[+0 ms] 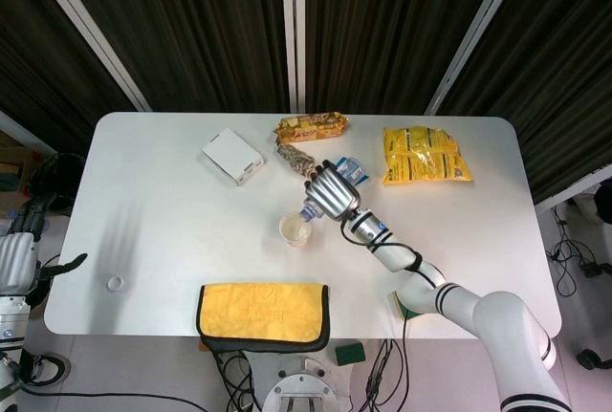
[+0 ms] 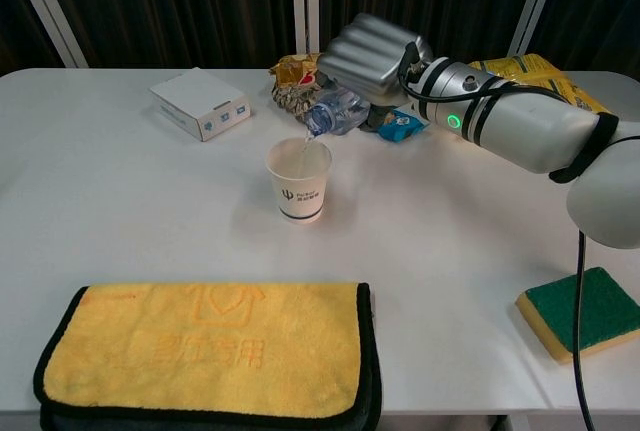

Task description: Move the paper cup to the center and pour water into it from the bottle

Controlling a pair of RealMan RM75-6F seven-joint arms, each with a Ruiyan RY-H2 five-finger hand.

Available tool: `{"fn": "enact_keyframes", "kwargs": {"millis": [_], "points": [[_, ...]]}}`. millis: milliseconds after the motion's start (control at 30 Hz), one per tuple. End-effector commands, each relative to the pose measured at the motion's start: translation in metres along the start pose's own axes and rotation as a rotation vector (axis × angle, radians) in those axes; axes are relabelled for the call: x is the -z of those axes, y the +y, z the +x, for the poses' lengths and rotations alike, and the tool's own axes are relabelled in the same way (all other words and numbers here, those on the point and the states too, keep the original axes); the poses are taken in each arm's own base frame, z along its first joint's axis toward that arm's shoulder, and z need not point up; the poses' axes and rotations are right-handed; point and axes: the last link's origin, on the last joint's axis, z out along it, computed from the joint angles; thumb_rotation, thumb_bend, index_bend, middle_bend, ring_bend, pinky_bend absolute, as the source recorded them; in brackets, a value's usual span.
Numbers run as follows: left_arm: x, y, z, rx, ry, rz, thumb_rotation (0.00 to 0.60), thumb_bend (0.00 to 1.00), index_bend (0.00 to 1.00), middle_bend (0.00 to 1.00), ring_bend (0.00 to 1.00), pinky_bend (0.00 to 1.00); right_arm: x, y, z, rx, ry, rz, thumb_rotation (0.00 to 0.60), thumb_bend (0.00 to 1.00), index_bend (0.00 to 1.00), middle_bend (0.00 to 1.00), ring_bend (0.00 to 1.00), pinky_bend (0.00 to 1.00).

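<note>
- Fingers [image 2: 372, 46] of right hand [image 1: 331, 191] wrapped over clear bottle [image 2: 335, 114], gripping it tilted, long axis slanting down toward the left.
- Bottle mouth just above near rim of paper cup [image 2: 299, 179] (thin stream apparently falling in).
- Cup upright at mid-bench [image 2: 120, 211], directly below and left of the hand.
- Left hand [image 1: 21, 257] off the bench edge, well apart, fingers too small to judge.

White rounded-corner counter [image 1: 163, 240] occupies the centre of the head view. Dark vertically ribbed wall panels [image 1: 210, 20] fill the upper frame, divided by pale slanted and upright frame bars [image 1: 295, 30]. Light grey floor [image 1: 574, 336] shows at right, with black cables [image 1: 569, 245] lying on it. Lighting even, shadows soft.
</note>
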Motion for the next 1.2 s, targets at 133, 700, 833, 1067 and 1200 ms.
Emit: {"fn": "enact_keyframes", "kwargs": {"millis": [133, 700, 833, 1067, 1200], "points": [[0.0002, 0.0, 0.0001, 0.0, 0.0, 0.001, 0.6, 0.04, 0.04, 0.09, 0.01, 0.17, 0.0, 0.0002, -0.0003, 0.006, -0.006, -0.001, 0.6, 0.38, 0.87, 0.64, 0.5, 0.5], [0.0011, 0.0018, 0.0018, -0.013, -0.005, 0.0, 0.6, 0.04, 0.04, 0.09, 0.01, 0.17, -0.0003, 0.0027, 0.0003, 0.02, -0.013, -0.006, 0.6, 0.38, 0.87, 0.64, 0.5, 0.5], [0.0011, 0.0026, 0.0017, -0.013, -0.008, 0.0, 0.6, 0.04, 0.04, 0.09, 0.01, 0.17, -0.0006, 0.003, 0.0023, 0.024, -0.006, -0.006, 0.6, 0.38, 0.86, 0.64, 0.5, 0.5], [0.001, 0.0038, 0.002, -0.017, -0.009, 0.0, 0.6, 0.04, 0.05, 0.09, 0.01, 0.17, -0.0011, 0.0035, 0.0057, 0.026, 0.005, -0.004, 0.6, 0.38, 0.86, 0.64, 0.5, 0.5], [0.0013, 0.0029, 0.0009, -0.021, -0.018, 0.002, 0.6, 0.04, 0.05, 0.09, 0.01, 0.17, -0.0015, 0.0031, 0.0075, 0.028, 0.009, -0.002, 0.6, 0.38, 0.86, 0.64, 0.5, 0.5]]}}
